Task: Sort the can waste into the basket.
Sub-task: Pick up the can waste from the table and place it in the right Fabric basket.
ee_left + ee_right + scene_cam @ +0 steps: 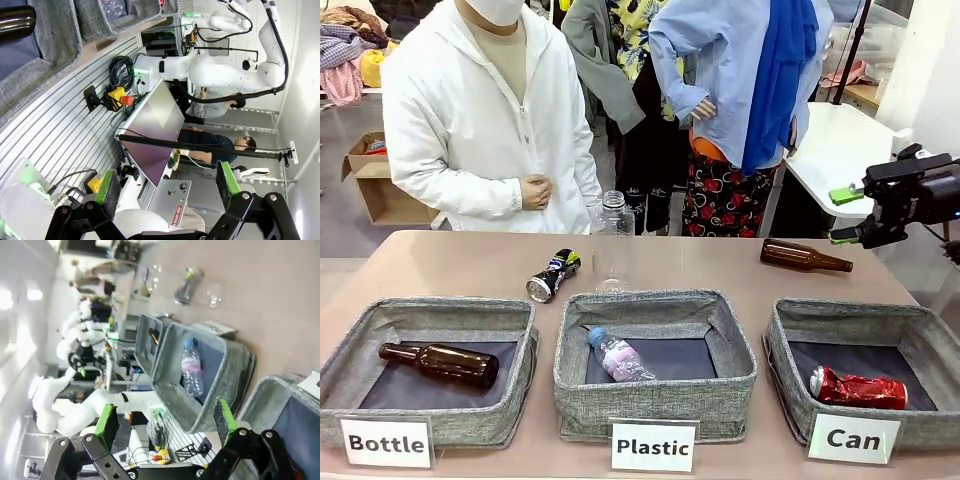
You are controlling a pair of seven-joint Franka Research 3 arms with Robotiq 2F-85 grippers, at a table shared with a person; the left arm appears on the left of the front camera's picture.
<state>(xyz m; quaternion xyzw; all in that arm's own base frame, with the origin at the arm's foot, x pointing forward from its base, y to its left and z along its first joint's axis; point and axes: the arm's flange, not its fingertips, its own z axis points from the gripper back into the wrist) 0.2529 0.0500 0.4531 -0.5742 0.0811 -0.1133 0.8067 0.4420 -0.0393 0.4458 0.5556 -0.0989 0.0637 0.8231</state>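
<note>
On the table (440, 265), far and left of centre, the black-and-blue can (552, 275) lies well apart from the right tool (843, 215), which is spread and empty at the far right. The red can (858, 388) lies in the near-right basket (782, 360). The left tool (167, 186) is spread too.

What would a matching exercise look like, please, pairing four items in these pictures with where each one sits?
Items:
1. crushed red can
2. black-and-blue can
3. blue-capped plastic bottle
4. tall clear bottle

Places:
A. inside the "Plastic" basket
B. lying on the table
C. inside the "Can" basket
D. standing upright on the table

Pairs: 1-C, 2-B, 3-A, 4-D.
</note>
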